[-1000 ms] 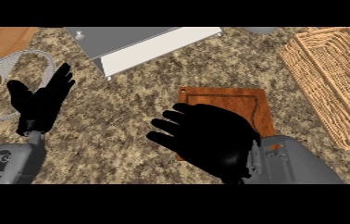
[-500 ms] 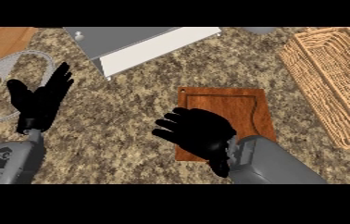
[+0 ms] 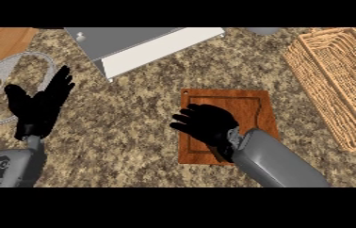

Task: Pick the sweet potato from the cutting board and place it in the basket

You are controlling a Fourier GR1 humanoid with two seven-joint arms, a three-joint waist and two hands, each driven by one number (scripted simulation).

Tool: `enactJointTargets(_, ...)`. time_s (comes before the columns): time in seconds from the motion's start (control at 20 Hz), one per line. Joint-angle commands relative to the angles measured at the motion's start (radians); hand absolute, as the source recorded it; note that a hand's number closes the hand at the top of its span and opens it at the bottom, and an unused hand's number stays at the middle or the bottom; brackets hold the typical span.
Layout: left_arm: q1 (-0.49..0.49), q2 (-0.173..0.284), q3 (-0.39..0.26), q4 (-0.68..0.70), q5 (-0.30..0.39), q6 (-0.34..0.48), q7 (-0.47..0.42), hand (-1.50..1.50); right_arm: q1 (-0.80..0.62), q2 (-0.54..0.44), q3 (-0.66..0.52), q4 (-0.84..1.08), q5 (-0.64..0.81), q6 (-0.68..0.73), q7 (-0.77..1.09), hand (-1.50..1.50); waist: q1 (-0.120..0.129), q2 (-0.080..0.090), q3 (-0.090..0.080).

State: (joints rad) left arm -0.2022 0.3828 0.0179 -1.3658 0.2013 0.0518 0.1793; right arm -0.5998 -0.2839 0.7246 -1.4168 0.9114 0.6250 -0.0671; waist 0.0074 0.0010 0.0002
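On the brown wooden cutting board, our right robot hand curls down, prob. hiding the sweet potato; we can't tell if it's held. Lift slow, then go to the woven wicker basket. Left robot hand rests wide.

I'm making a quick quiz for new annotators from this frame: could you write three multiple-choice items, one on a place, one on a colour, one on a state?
1. Where is the basket?
A. At the view's right edge
B. Left of the resting hand
C. On the cutting board

2. What colour is the cutting board?
A. Blue
B. Reddish brown
C. White

3. How is the left hand?
A. Curled round the basket's rim
B. Flat on the cutting board
C. Open, fingers up, over the counter

Answers: 1 A, its wicker wall runs along the right edge. 2 B, the bare wood around the right hand shows that. 3 C, its fingers are straight and hold nothing.
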Motion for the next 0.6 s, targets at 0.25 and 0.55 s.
enactJointTargets(0.25,-0.009,-0.020,0.053,0.023,-0.031,-0.042,-0.014,0.00,0.042,0.008,-0.070,0.066,0.118,-0.018,-0.160,-1.50,-0.006,-0.001,0.000)
enactJointTargets(0.55,0.005,-0.019,0.073,0.025,-0.046,-0.074,-0.005,0.00,0.037,0.028,-0.122,0.080,0.132,0.041,-0.243,-1.50,-0.005,-0.001,0.000)
